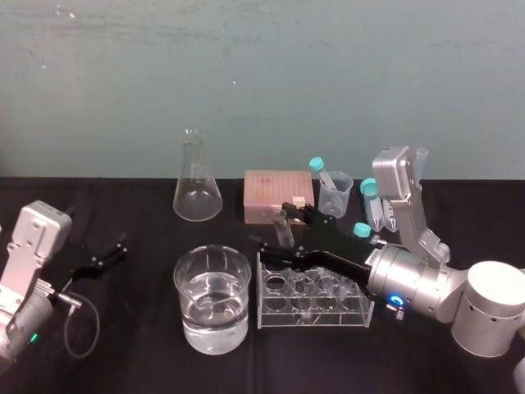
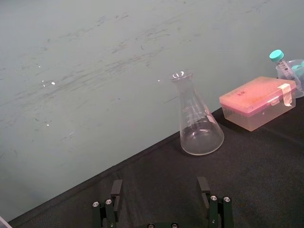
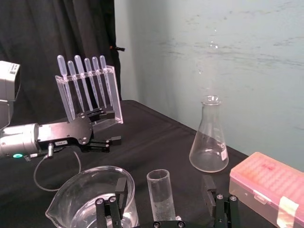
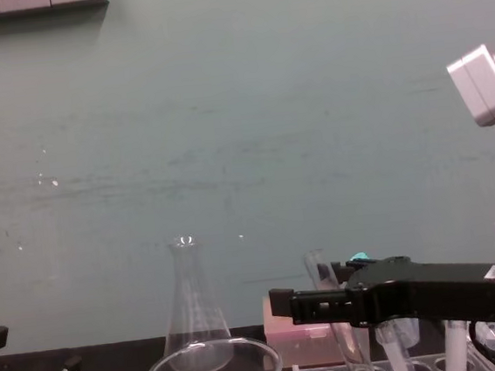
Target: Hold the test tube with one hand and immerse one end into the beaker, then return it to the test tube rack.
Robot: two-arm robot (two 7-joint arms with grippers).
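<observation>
Test tube x1 in rack x1; beaker x1 beside.

Beaker at lower centre, test tube rack just right of it, flask and tip box behind them

Tall conical clear glass flask stands upright near pink rectangular plastic box; small translucent plastic beaker holds turquoise-capped tube.

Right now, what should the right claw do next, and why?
Probably close on the test tube: the right claw is open with a finger on either side of it, and the tube stands in the test tube rack beside the beaker. The left claw is parked, open.
</observation>
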